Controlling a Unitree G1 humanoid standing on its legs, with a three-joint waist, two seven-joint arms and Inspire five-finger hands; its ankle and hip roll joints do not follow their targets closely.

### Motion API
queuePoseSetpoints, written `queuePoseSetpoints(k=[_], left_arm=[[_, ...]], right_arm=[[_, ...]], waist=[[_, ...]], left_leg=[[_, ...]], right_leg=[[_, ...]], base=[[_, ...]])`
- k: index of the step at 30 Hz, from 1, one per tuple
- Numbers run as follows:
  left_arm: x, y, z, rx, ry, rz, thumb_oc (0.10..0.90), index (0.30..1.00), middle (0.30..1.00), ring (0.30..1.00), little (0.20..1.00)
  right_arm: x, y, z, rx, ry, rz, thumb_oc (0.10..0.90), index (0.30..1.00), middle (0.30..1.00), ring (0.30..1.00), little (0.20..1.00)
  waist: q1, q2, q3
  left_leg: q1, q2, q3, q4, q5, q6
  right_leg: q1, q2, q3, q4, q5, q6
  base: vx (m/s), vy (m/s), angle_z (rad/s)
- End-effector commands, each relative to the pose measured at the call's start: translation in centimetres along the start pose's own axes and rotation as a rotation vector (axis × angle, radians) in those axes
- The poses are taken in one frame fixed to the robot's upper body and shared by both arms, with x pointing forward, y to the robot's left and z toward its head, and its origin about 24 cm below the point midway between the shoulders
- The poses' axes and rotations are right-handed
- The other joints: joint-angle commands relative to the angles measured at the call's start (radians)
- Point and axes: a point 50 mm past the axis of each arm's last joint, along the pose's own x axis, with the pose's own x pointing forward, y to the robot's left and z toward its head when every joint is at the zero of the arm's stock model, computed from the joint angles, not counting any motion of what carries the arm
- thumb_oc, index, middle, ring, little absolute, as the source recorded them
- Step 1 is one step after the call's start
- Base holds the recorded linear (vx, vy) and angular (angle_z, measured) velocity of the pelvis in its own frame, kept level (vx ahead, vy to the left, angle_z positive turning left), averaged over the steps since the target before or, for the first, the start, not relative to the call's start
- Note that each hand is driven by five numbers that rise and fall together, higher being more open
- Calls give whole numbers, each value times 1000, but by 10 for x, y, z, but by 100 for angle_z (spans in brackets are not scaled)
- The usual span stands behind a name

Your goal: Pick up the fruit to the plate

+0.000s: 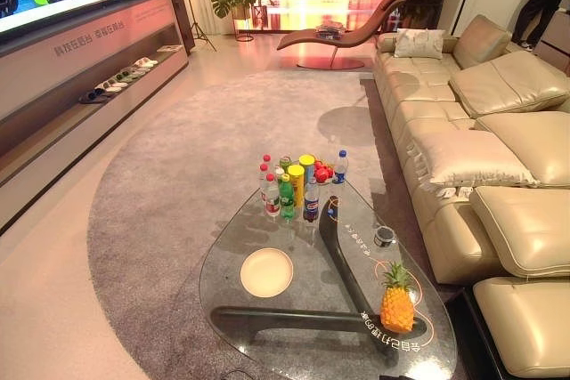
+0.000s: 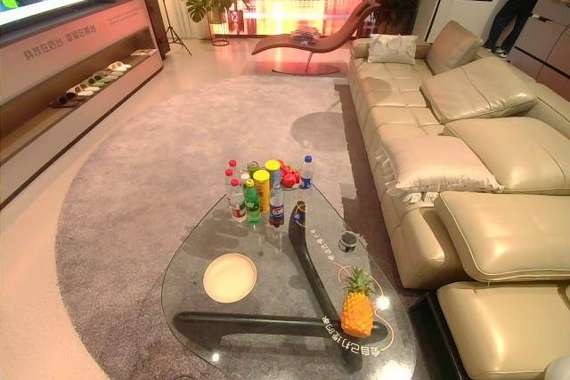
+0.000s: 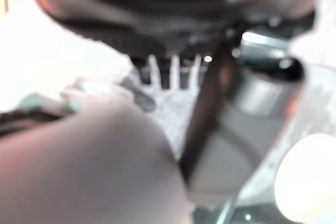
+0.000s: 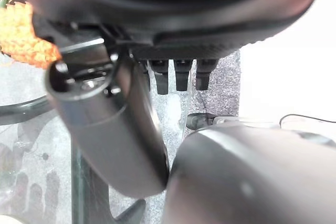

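- One pineapple (image 1: 396,303) stands upright on the near right of the glass table (image 1: 267,327); one cream plate (image 1: 266,272) lies well apart on its near left.
- My left hand (image 3: 173,66) and right hand (image 4: 178,74) hang with short dark fingers straight, relaxed, holding nothing.
- A cluster of bottles (image 1: 287,191) with red fruit (image 1: 322,171) crowds the table's far end; a small dark cup (image 1: 384,237) sits between that cluster and the pineapple. A beige sofa (image 1: 499,131) runs along the right.

Bottles (image 1: 287,191) + cans on glass table (image 1: 267,327), sofa (image 1: 481,122) beside.
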Motion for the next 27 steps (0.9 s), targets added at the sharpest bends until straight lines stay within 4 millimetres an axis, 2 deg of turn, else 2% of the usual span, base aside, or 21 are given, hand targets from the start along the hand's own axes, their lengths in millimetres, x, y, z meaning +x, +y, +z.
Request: queuePoseSetpoints(k=[1,11,19,27], left_arm=[[4,-18,10,-6,-10,-13,800,900,900,900,900],[2,-7,9,-42,-49,3,800,900,900,900,900],[1,-5,31,-85,-141,6,800,900,900,900,900],[-2,4,52,-86,-225,5,800,900,900,900,900]], right_arm=[[-1,-5,-24,-63,114,-52,800,900,900,900,900],[-2,-18,-16,63,33,-219,800,900,900,900,900],[-6,-31,18,185,-154,-334,800,900,900,900,900],[-16,-48,48,432,-326,-451,800,900,900,900,900]], waist=[[0,-20,22],[3,-34,67],[13,-57,141],[25,-88,204]], left_leg=[[33,-11,21,0,-83,-7],[7,-10,16,10,-76,0],[-80,-9,-5,68,-72,7],[-129,-5,-20,88,-68,5]], right_leg=[[4,-65,-27,4,15,75],[-21,-54,-13,17,18,68],[-104,-43,1,79,11,53],[-149,-26,-2,103,11,46]], base=[[0,0,0],[0,0,0],[-78,-39,0],[-60,-68,2]])
